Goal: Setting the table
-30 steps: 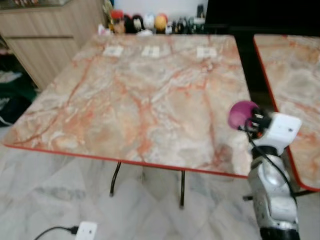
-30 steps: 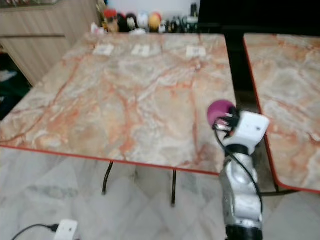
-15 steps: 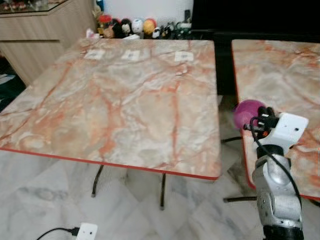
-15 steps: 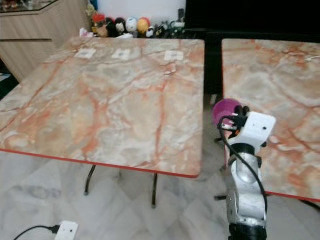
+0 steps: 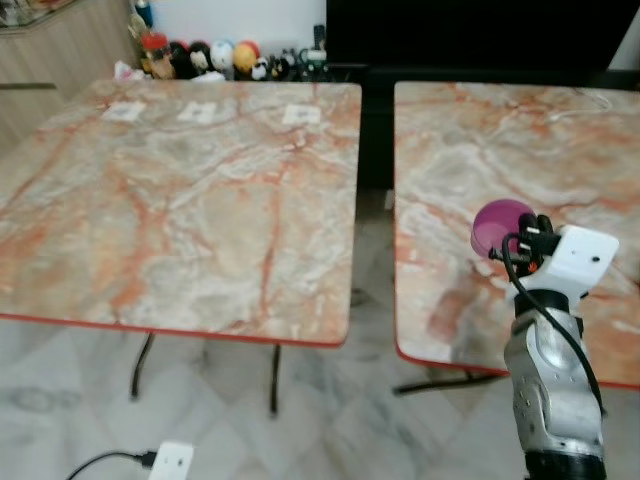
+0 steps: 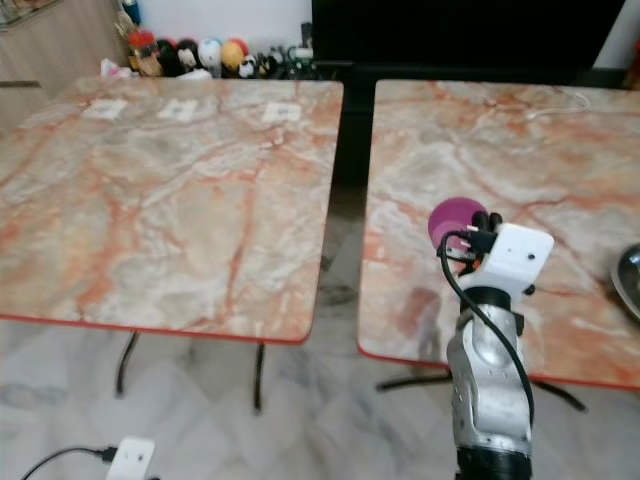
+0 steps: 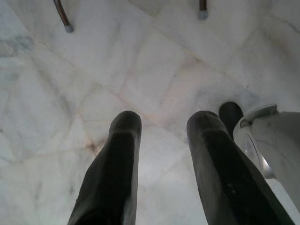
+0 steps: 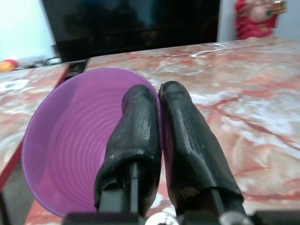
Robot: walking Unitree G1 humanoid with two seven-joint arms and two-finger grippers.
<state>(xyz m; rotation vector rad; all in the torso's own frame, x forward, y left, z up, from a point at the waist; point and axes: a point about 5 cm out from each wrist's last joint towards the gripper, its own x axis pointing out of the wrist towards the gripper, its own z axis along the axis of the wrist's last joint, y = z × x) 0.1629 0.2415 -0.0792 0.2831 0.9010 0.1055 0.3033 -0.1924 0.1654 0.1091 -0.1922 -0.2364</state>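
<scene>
A purple plastic cup (image 8: 89, 140) is held by the right gripper (image 8: 157, 122), its rim pinched between the two black fingers, one finger inside the wall and one outside, the jaws drawn nearly together on it; the cup is carried tipped on its side, its mouth turned toward the wrist camera, above the near edge of the right-hand marble desk (image 5: 520, 150); this grip on the rim is judged to suit a light, thin-walled cup, since the body is left free to be lowered upright onto the surface. The arm is raised in front of the robot so that the cup stays over the desk and not over the gap between the two desks; the left-hand marble desk (image 5: 180, 190) lies well apart from the cup. The left gripper (image 7: 161, 154) hangs idle over the pale marble floor (image 7: 154, 61), its jaws parted and nothing between them. A metal bowl (image 6: 630, 280) is seen at the far right edge of the right-hand desk. Three small white cards (image 5: 200, 113) lie in a row near the far side of the left-hand desk; any writing on them is too small to be read; no brand or label can be made out on the cup.
</scene>
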